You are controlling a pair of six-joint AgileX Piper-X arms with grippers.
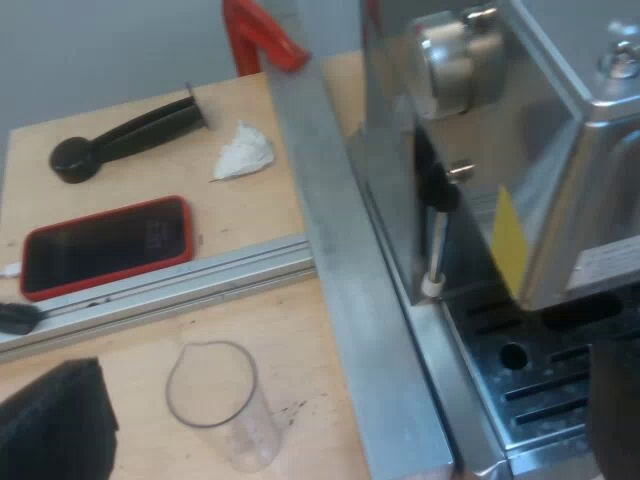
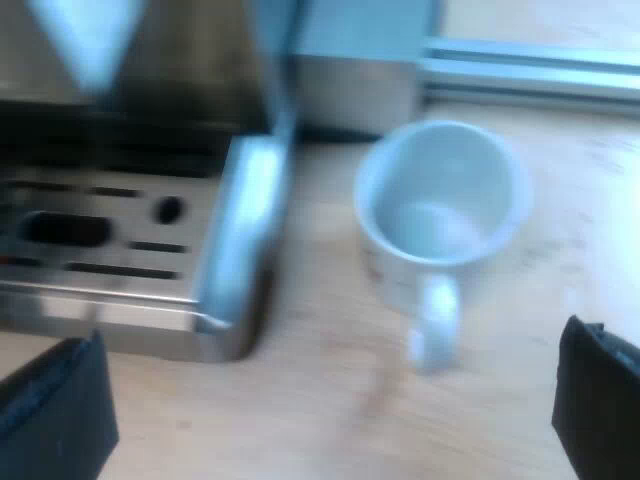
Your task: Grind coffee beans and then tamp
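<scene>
The espresso machine (image 1: 520,150) stands close by, its steam wand (image 1: 437,240) hanging over the slotted drip tray (image 1: 540,380). A clear measuring glass (image 1: 215,405) stands empty on the wooden table beside the machine's base. A black tamper (image 1: 120,135) with a round knob lies on its side farther off. My left gripper (image 1: 335,425) is open, one finger (image 1: 50,420) near the glass and the other over the drip tray. A white mug (image 2: 440,200) stands upright and empty beside the drip tray's corner (image 2: 235,250). My right gripper (image 2: 325,410) hangs open above the table just short of the mug, holding nothing.
A phone in a red case (image 1: 105,245) and a crumpled white tissue (image 1: 243,150) lie on the table near the tamper. An aluminium rail (image 1: 180,285) crosses between them and the glass. A red clamp-like part (image 1: 260,35) stands behind the machine's frame.
</scene>
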